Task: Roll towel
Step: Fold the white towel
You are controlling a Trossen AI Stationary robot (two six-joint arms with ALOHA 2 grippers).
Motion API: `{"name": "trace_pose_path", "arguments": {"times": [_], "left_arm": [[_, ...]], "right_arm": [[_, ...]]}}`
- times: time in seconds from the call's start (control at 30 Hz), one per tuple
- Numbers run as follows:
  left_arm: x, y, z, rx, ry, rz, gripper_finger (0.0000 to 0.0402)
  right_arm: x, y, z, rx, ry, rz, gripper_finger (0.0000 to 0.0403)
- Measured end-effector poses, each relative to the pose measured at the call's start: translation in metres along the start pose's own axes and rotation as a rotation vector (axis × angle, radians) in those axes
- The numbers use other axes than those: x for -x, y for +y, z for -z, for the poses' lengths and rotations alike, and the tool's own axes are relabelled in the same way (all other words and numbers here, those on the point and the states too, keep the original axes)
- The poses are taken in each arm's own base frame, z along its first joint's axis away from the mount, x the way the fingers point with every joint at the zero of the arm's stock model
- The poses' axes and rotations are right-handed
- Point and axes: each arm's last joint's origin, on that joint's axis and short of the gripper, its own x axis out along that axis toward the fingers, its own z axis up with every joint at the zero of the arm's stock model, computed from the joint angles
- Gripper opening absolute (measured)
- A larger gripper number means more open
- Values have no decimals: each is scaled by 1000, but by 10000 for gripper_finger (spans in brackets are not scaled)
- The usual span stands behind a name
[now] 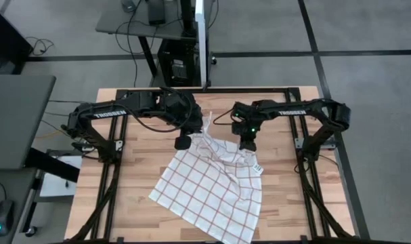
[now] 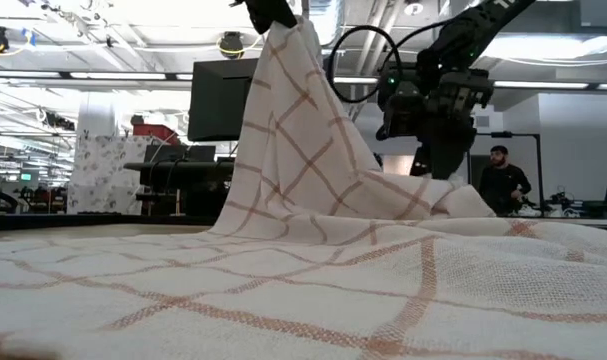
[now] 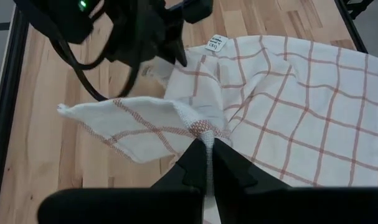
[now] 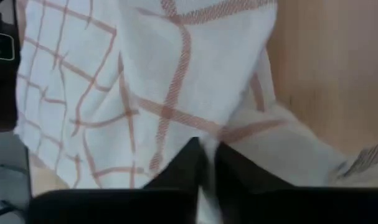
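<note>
The towel is lying spread over the middle of the wooden counter, skewed like a diamond, with its far edge bunched and one corner pulled up off the wood.

The left hand is pinching that raised corner, fingers pressed together on the cloth. In the low view the fabric is hanging from it like a tent peak.

The right hand is sitting at the far right part of the towel. Its fingers are closed together with a fold of cloth between them.

The small white tag is showing at the towel's right edge, just beside the right hand.

Around the counter: a black metal frame is carrying both arms. A dark desk is standing to the left, and a stand with cables is behind the far edge.

In the low view a person is standing well back in the room.

Hard to make out: the near towel surface is filling the low view's foreground and hiding the counter. The near corner of the towel is being cut off by the high view's bottom edge.
</note>
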Motion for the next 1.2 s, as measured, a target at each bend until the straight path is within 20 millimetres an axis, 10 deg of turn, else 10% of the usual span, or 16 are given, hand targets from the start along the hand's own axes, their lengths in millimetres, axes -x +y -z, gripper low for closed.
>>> {"name": "trace_pose_path", "arguments": {"times": [0.43, 0.8, 1.2], "left_arm": [[4, 22, 5, 22, 77, -374, 0], [-14, 91, 20, 200, 117, -561, 0], [-30, 129, 56, 290, 351, -539, 133]], "right_arm": [[124, -41, 3, -144, -364, 437, 1], [177, -96, 27, -430, -609, 753, 6], [190, -83, 42, -536, -644, 707, 190]]}}
